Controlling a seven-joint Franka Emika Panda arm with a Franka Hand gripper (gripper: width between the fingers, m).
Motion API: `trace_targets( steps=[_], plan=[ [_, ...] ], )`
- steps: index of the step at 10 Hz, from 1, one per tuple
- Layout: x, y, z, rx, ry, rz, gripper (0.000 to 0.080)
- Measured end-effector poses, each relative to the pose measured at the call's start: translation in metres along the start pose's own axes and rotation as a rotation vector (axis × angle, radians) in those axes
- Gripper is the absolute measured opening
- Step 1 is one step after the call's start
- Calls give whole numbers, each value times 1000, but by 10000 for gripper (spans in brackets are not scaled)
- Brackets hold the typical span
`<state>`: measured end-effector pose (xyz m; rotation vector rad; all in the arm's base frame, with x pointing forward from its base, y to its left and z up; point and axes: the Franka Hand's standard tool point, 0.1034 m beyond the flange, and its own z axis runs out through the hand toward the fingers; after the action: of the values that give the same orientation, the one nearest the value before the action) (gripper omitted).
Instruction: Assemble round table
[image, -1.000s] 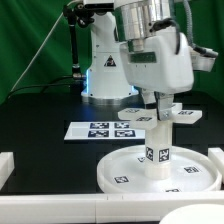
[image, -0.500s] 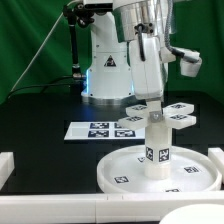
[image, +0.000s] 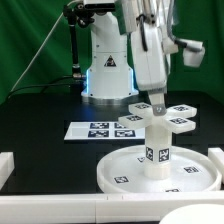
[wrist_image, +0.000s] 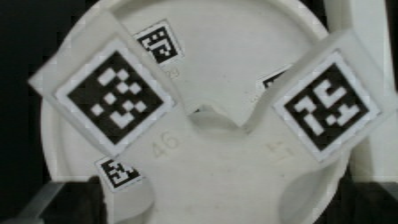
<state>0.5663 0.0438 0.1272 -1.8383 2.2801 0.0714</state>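
The large round rimmed disc (image: 120, 172) lies flat on the black table at the front. The short cylindrical leg (image: 158, 152) stands upright on it, tag facing the camera. The cross-shaped piece (image: 176, 122) sits level on top of the leg. My gripper (image: 152, 106) comes straight down onto the cross-shaped piece and is open. In the wrist view the cross-shaped piece (wrist_image: 210, 95) fills the frame with its tagged arms, the disc (wrist_image: 231, 28) shows beneath, and my gripper (wrist_image: 214, 216) has dark fingers (wrist_image: 365, 208) on either side of the white part.
The marker board (image: 98, 130) lies flat behind the disc, toward the exterior view's left. The arm's white base (image: 105, 70) stands at the back. White border rails sit at the front left (image: 7, 165) and right (image: 216, 156).
My wrist has turned about its vertical axis, and the cross-shaped piece has turned with it on top of the leg. The disc and leg stay in place.
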Motion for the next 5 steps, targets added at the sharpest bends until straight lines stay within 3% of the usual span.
trace_targets(
  steps=[3,5],
  plan=[
    [0,1,2,-2,2,-37,649],
    [-2,4,7,-18,12,-283,649]
  ],
)
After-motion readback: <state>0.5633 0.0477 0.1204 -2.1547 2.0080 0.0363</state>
